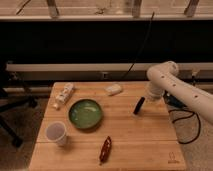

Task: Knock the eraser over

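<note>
The eraser is a thin black slab on the wooden table, right of the middle, with its long side running slantwise from upper right to lower left. My gripper is at the end of the white arm, which reaches in from the right. The gripper is right at the eraser's upper right end. I cannot tell whether it touches the eraser.
A green bowl sits left of the eraser. A pale whitish block lies at the back. A dark red elongated object lies near the front edge, a white cup at front left and a tube at back left. Black cables hang off the table's right side.
</note>
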`<state>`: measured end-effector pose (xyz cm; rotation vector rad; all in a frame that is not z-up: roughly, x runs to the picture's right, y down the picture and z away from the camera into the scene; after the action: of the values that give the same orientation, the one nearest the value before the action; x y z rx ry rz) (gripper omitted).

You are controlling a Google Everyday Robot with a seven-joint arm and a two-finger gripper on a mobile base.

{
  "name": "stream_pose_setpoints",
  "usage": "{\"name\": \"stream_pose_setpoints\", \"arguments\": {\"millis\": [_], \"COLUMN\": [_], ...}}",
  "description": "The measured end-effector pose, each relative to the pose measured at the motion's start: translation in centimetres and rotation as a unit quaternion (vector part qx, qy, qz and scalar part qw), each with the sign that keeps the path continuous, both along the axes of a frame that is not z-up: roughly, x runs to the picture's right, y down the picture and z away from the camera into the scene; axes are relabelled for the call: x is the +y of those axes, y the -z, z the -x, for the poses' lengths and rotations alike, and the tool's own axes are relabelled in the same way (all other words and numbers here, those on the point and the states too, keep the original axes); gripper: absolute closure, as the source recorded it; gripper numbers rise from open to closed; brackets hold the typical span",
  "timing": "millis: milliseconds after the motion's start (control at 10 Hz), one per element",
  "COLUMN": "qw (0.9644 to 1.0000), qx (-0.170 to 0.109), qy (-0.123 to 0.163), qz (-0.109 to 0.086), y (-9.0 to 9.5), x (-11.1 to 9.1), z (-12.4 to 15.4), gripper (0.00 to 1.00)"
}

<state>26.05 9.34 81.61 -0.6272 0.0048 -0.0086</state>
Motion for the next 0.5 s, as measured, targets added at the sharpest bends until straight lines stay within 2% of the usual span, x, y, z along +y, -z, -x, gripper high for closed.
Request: {"name": "stream_pose_setpoints", "arguments": {"millis": [200,500], "qw": [0.9999,0.9995], "qx": [-0.007,-0.027], "qy": [-0.005,-0.009], "qz": [0.011,0.013], "y": [-0.7,-0.5], "x": [0.5,0.2], "z": [0.8,2.6], "gripper": [1.00,1.00]}}
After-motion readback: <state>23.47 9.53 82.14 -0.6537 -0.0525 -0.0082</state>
